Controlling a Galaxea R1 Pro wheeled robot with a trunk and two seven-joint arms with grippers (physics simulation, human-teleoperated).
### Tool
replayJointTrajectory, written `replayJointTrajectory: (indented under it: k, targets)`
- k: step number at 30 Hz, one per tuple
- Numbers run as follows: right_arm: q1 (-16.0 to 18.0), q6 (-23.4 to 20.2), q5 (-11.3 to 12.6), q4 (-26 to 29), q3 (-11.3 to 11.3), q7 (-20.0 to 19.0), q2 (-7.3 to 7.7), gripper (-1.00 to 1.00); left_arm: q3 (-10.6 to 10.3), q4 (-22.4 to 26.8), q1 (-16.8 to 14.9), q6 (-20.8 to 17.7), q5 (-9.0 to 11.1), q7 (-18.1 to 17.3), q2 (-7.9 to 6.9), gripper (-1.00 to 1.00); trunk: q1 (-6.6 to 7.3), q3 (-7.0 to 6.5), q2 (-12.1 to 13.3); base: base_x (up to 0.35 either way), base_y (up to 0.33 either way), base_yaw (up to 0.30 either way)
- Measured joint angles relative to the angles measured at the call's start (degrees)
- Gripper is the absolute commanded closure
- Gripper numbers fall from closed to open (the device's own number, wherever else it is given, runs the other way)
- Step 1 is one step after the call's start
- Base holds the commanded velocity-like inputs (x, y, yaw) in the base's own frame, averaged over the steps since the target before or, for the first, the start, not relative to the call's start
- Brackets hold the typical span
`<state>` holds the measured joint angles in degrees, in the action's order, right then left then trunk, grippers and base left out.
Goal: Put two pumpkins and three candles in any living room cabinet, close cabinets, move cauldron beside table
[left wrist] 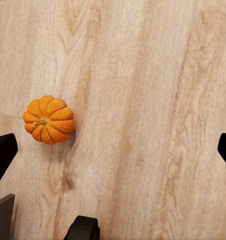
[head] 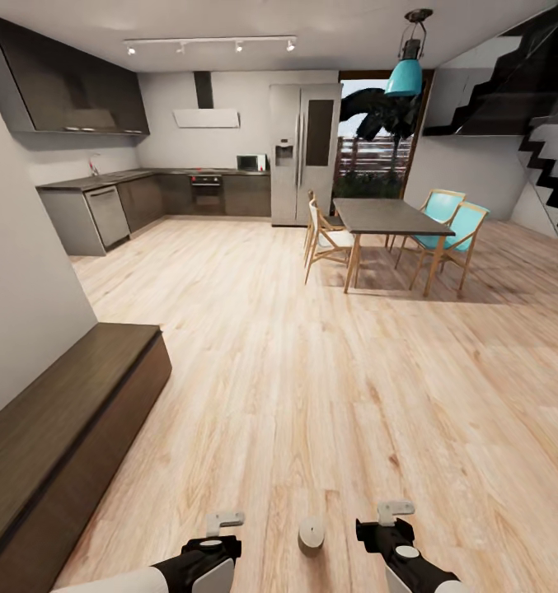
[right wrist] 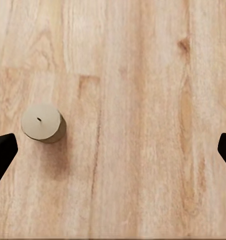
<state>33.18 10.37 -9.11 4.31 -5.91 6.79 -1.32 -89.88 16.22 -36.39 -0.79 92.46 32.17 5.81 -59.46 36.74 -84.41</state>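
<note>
Risk lies in reach: both jaws gape wide and empty above the floor (head: 311, 371), the candle (head: 311, 535) upright between left gripper (head: 217, 539) and right gripper (head: 386, 527), so a careless descent could topple it, and the pumpkin (left wrist: 49, 119) may roll

Pale wood-plank floor (head: 295, 354) spreads ahead of me. Along the far wall I see grey kitchen units (head: 105, 210), an oven (head: 206, 193) and a steel fridge (head: 305, 152). A dark dining table (head: 387, 216) with chairs (head: 445, 231) stands under a teal lamp (head: 405, 76). Black stairs (head: 550, 156) climb beside them.
</note>
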Motion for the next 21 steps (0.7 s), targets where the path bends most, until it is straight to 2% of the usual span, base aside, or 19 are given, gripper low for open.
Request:
replayJointTrajectory:
  k: [6,11,21]
  targets:
    - [0.0,0.2,0.0,0.2,0.3,0.0,-0.07,-1.00,0.0,0.0,0.0,0.0,0.0,0.0,0.00,-1.00,0.00,-0.01,0.0,0.000,0.000,-0.001]
    - [0.0,0.2,-0.1,0.3,0.4,0.0,-0.97,-1.00,0.1,0.0,0.0,0.0,0.1,0.0,-0.01,-1.00,0.00,0.04,0.0,0.000,0.000,0.000]
    - [0.0,0.1,-0.1,0.2,0.5,0.2,-1.50,-1.00,0.0,0.0,0.0,0.0,0.1,0.0,-0.01,-1.00,0.00,0.86,0.0,0.000,0.000,0.000]
